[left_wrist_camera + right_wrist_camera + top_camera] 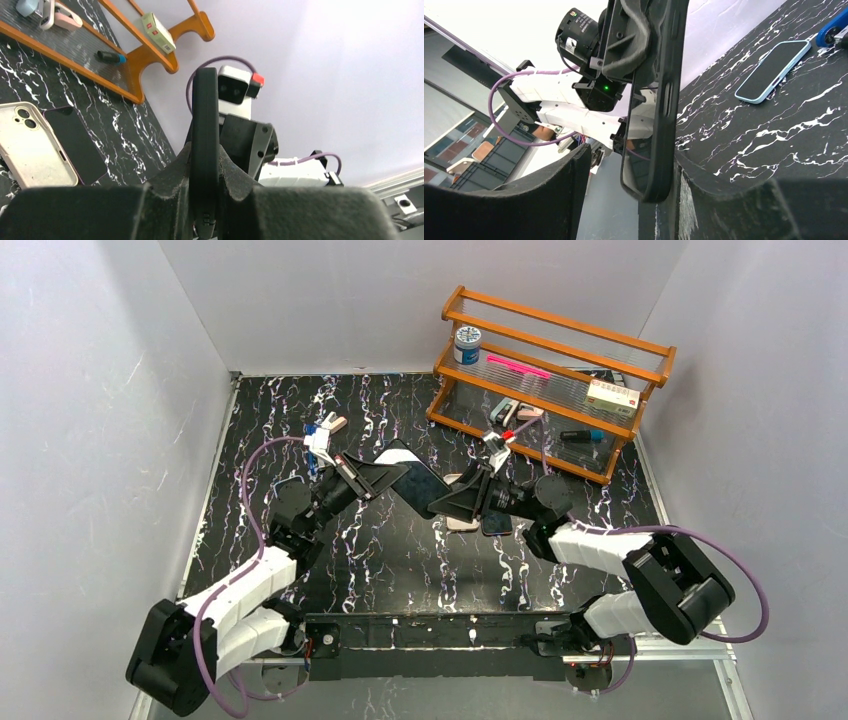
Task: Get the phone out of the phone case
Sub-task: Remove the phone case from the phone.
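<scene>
A phone in a black case (418,480) hangs in the air between my two grippers. My left gripper (397,473) is shut on its upper end; in the left wrist view the case (205,125) stands edge-on between the closed fingers of my left gripper (205,152). My right gripper (440,505) is open around the lower end. In the right wrist view the case (664,90) rests against the right finger (724,200), while the left finger (534,195) stands well apart, with my right gripper (629,165) open. The screen faces that gap.
A cream phone case (27,145) and a bare dark phone (75,145) lie on the table under the right arm. A light-blue cased phone (774,70) lies on the left. A wooden rack (550,380) with small items stands at the back right.
</scene>
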`<state>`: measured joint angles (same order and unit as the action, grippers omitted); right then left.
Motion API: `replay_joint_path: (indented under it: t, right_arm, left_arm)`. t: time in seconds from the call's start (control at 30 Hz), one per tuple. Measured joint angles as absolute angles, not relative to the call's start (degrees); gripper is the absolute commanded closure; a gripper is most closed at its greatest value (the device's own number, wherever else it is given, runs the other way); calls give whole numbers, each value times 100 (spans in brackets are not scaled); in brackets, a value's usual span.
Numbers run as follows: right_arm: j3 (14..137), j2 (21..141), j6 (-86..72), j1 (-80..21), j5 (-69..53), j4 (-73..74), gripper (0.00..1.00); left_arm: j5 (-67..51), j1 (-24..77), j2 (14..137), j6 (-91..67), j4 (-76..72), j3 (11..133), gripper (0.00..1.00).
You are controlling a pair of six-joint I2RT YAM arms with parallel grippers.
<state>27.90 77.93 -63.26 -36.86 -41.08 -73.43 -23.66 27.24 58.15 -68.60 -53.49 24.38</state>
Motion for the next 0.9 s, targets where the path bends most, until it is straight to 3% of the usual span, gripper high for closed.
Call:
replay_joint_path:
  t: [0.33,0.9]
  right_arm:
    - [2567,7697,-6064,-4163,-3579,-7402,45]
    - [2574,8018,-6001,-4219,-3146,-7835,57]
  left_arm:
    - [-1413,2722,5629,-7308,-5577,2226,100]
    - [-1258,2764,5496,-7485,-5680,2167,100]
